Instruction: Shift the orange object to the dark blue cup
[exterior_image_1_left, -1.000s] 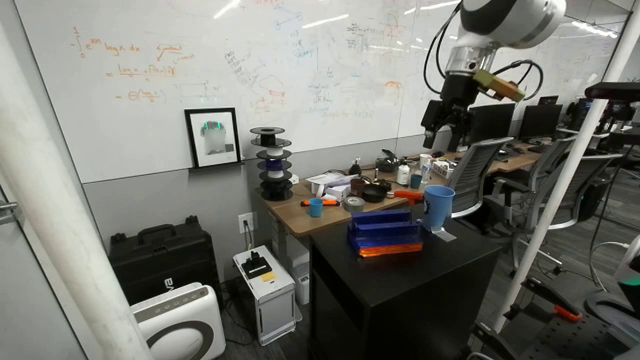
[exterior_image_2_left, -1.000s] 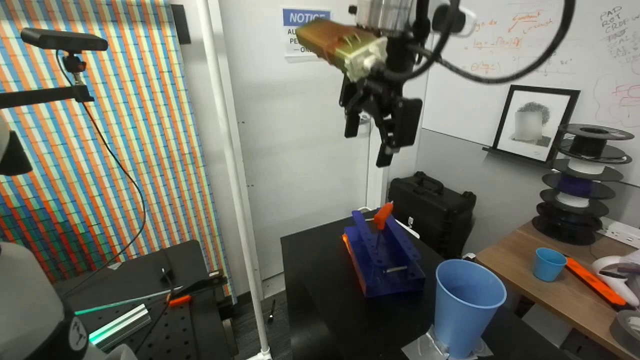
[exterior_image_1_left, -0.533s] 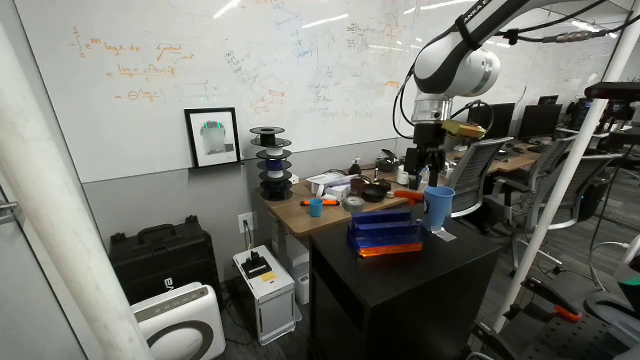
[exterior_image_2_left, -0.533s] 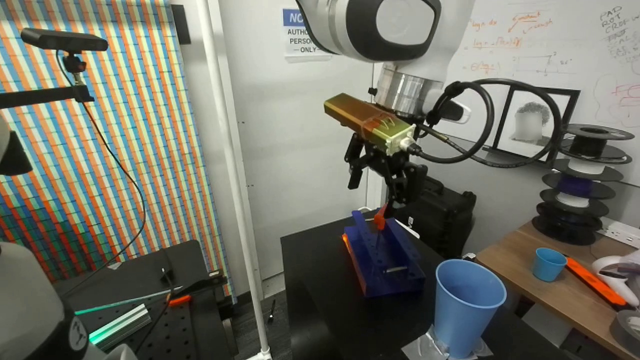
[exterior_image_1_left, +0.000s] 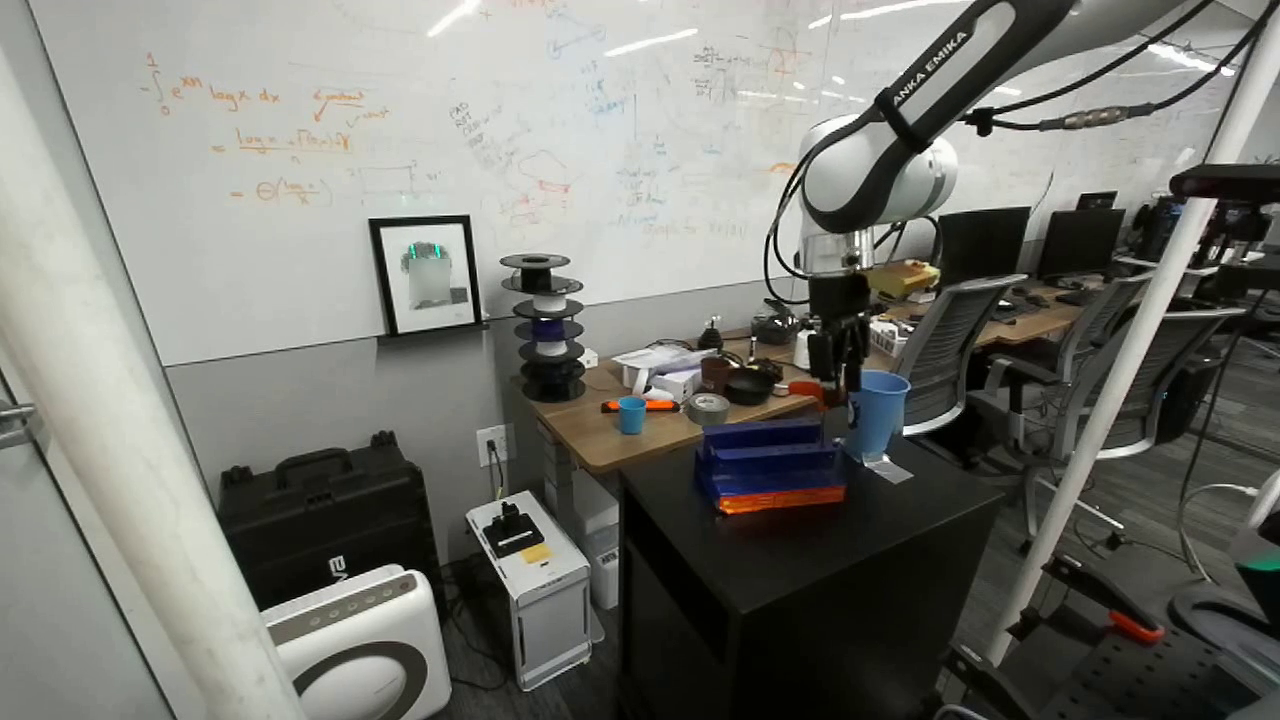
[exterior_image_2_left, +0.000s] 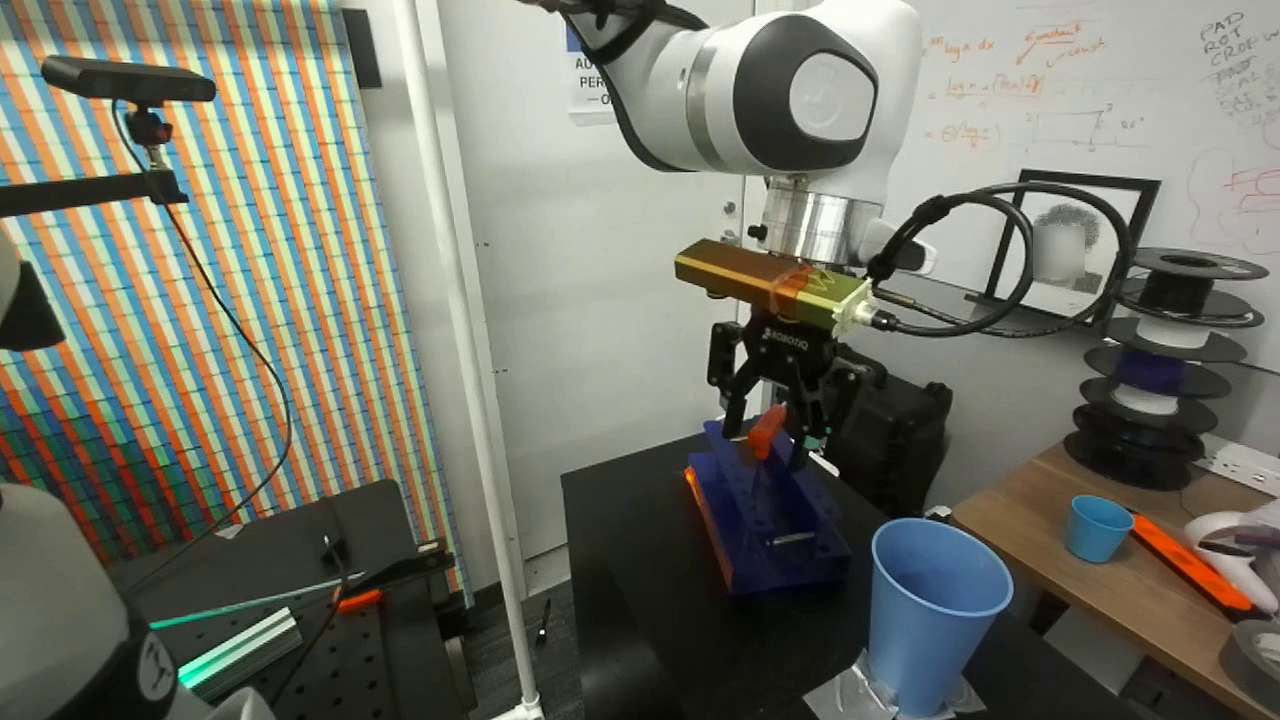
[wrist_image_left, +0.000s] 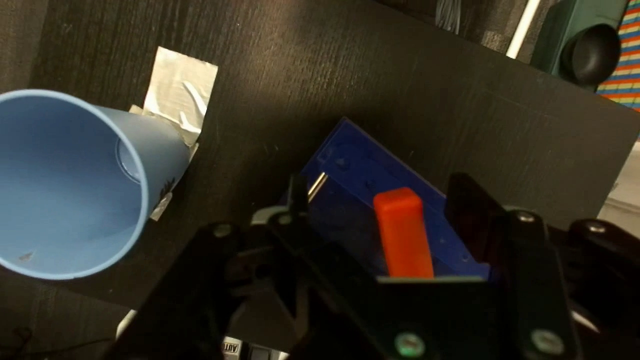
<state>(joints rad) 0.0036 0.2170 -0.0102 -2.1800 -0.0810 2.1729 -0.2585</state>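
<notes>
The orange object is an orange handle (exterior_image_2_left: 767, 432) with a thin shaft, standing in a dark blue rack (exterior_image_2_left: 790, 560) on a black cabinet. It also shows in the wrist view (wrist_image_left: 404, 235) and, partly behind the gripper, in an exterior view (exterior_image_1_left: 803, 390). My gripper (exterior_image_2_left: 768, 447) points down, open, with one finger on each side of the handle. The wrist view shows gaps between handle and both fingers (wrist_image_left: 383, 207). A large blue cup (exterior_image_2_left: 935, 620) stands upright beside the rack, taped down; it shows also in an exterior view (exterior_image_1_left: 882, 410) and the wrist view (wrist_image_left: 70, 185). It looks light blue.
The black cabinet top (exterior_image_1_left: 760, 550) has edges close to the rack and cup. A wooden table (exterior_image_1_left: 590, 440) beside it holds a small blue cup (exterior_image_1_left: 631, 415), a tape roll (exterior_image_1_left: 708, 408), a black pan (exterior_image_1_left: 748, 386) and stacked spools (exterior_image_1_left: 550, 330). A white pole (exterior_image_2_left: 470, 380) stands nearby.
The arm has come down from high above the rack, and the open gripper has moved to either side of the orange handle. Rack and cup have not moved.
</notes>
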